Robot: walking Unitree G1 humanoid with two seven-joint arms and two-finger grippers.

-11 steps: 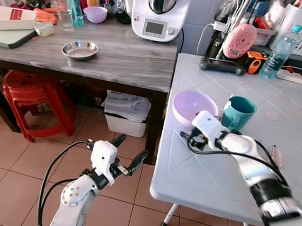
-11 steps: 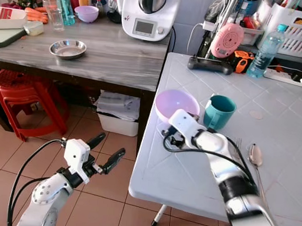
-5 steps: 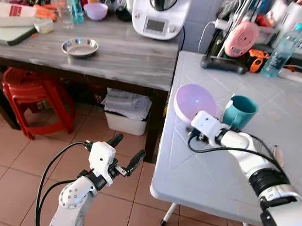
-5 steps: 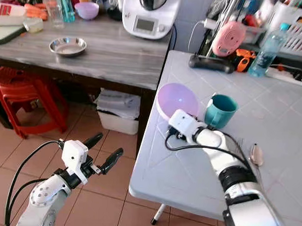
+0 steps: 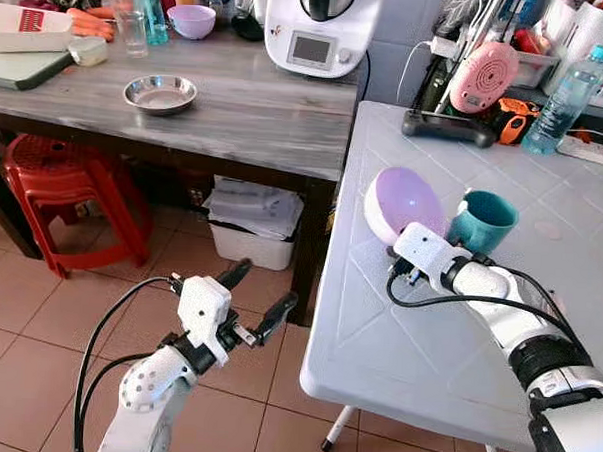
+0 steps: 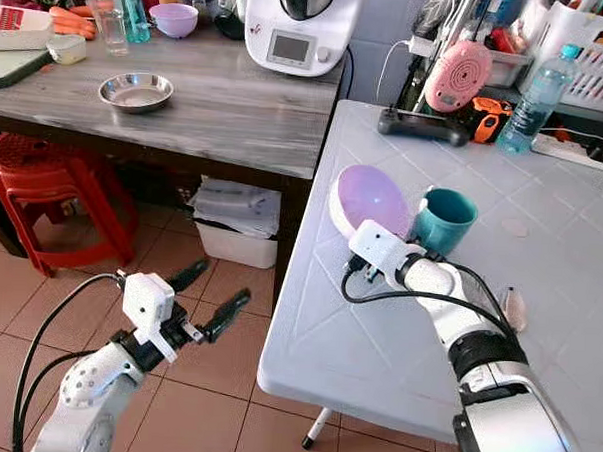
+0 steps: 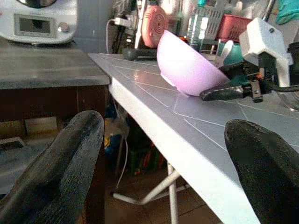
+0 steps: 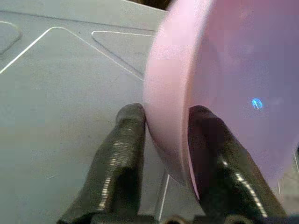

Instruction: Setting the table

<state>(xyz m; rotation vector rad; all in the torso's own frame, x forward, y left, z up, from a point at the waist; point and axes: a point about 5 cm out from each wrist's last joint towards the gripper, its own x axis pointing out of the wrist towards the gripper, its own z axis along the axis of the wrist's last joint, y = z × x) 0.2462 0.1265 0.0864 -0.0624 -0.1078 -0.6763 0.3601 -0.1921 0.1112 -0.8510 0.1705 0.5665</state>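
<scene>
Fingers of the right tool (image 8: 161,154) pinch the tilted lilac bowl's (image 5: 403,200) rim.

You can see a pink bowl (image 6: 368,198) of smooth, a bit shiny plastic, pinched by the right gripper (image 8: 166,154), whose black fingers (image 8: 122,154) look like dull rubber. The table (image 6: 397,340) under it looks like smooth grey-white plastic with thin lines pressed in. The long counter (image 5: 237,108) looks like grey streaky wood, and the little dish (image 5: 160,96) on it is shiny metal.
</scene>
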